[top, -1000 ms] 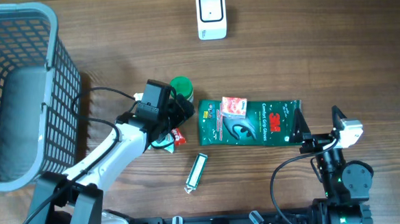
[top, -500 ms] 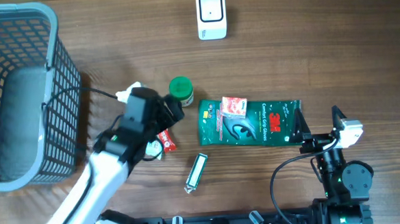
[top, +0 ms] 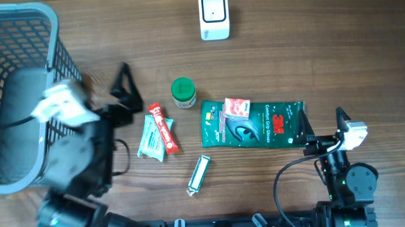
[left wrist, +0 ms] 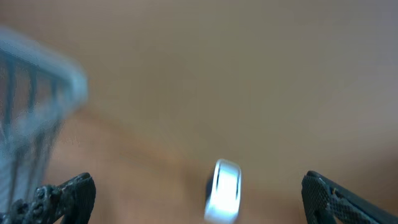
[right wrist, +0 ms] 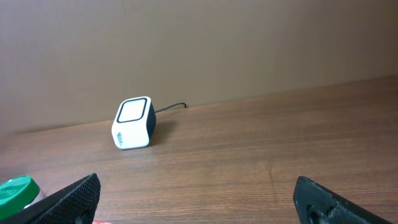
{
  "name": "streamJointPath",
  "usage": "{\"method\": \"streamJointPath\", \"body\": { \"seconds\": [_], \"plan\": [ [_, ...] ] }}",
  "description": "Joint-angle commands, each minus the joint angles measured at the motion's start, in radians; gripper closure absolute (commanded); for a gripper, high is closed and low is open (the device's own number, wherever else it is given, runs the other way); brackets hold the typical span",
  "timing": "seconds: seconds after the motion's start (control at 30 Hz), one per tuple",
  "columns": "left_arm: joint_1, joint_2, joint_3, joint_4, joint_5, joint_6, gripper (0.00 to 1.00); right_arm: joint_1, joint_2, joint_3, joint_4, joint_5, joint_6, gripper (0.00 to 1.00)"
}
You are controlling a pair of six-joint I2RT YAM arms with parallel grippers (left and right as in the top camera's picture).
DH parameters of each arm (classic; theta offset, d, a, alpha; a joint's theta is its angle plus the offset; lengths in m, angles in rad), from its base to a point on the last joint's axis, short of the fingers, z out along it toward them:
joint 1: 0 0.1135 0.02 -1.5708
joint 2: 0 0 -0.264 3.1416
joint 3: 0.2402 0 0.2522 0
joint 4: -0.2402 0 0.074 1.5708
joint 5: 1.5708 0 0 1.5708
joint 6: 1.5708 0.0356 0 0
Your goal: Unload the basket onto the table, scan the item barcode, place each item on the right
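The white barcode scanner (top: 213,15) stands at the table's far edge; it shows blurred in the left wrist view (left wrist: 222,190) and sharp in the right wrist view (right wrist: 133,122). Several items lie mid-table: a green-lidded jar (top: 183,92), a red packet (top: 163,127) beside a teal-white packet (top: 150,140), a green gloves pack (top: 255,124) with a small red-white box (top: 236,107) on it, and a slim stick pack (top: 200,173). My left gripper (top: 127,96) is motion-blurred next to the basket, open and empty (left wrist: 199,208). My right gripper (top: 322,126) hovers well above the pack's right end, open and empty (right wrist: 199,205).
A grey mesh basket (top: 62,86) fills the left side, its rim close to the left arm and visible in the left wrist view (left wrist: 31,112). The scanner's cable runs off the far edge. The jar's green lid (right wrist: 15,190) shows at the lower left of the right wrist view.
My left arm has swung left, away from the jar and packets toward the basket, uncovering the red and teal-white packets on the table. The right arm has not moved.
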Motion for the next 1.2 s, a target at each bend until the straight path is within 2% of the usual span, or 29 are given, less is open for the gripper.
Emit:
{"method": "streamJointPath", "body": {
  "seconds": [0.0,0.17,0.27,0.3,0.33,0.47,0.6,0.63,0.73,0.87,1.07,1.17],
  "plan": [
    [0.007,-0.014,0.158,0.082,-0.114,0.238,0.00,0.002,-0.005,-0.001,0.003,0.013,0.012,0.00],
    [0.007,-0.014,0.286,0.216,-0.238,0.268,0.00,0.002,-0.005,-0.001,0.003,0.013,0.012,0.00],
    [0.007,-0.015,0.357,0.222,-0.238,0.449,0.00,0.002,-0.005,-0.001,0.003,0.013,0.012,0.00],
    [0.007,-0.018,0.387,0.183,-0.253,0.538,0.00,0.002,-0.005,-0.001,0.003,0.013,0.012,0.00],
    [0.007,-0.021,0.413,0.134,-0.278,0.575,0.00,0.002,-0.005,-0.001,0.003,0.013,0.012,0.00],
    [0.005,-0.076,0.460,0.047,-0.274,0.561,0.00,0.002,-0.005,-0.001,0.003,0.013,0.012,0.00],
    [0.007,-0.178,0.460,-0.051,-0.084,0.532,0.00,0.002,-0.005,-0.001,0.003,0.013,0.012,0.00],
    [0.012,-0.216,0.460,-0.072,-0.048,0.491,0.00,0.002,-0.005,-0.001,0.003,0.013,0.012,0.00],
    [0.034,-0.283,0.460,-0.085,-0.045,0.433,0.00,0.002,-0.005,-0.001,0.003,0.013,0.012,0.00],
    [0.094,-0.361,0.460,-0.091,-0.029,0.431,0.00,0.002,-0.005,-0.001,0.003,0.013,0.012,0.00],
    [0.171,-0.467,0.459,-0.131,0.123,0.431,0.00,0.002,-0.005,-0.001,0.003,0.013,0.012,0.00],
    [0.193,-0.518,0.459,-0.132,0.137,0.431,0.00,0.002,-0.005,-0.001,0.003,0.013,0.012,0.00]
  ]
}}
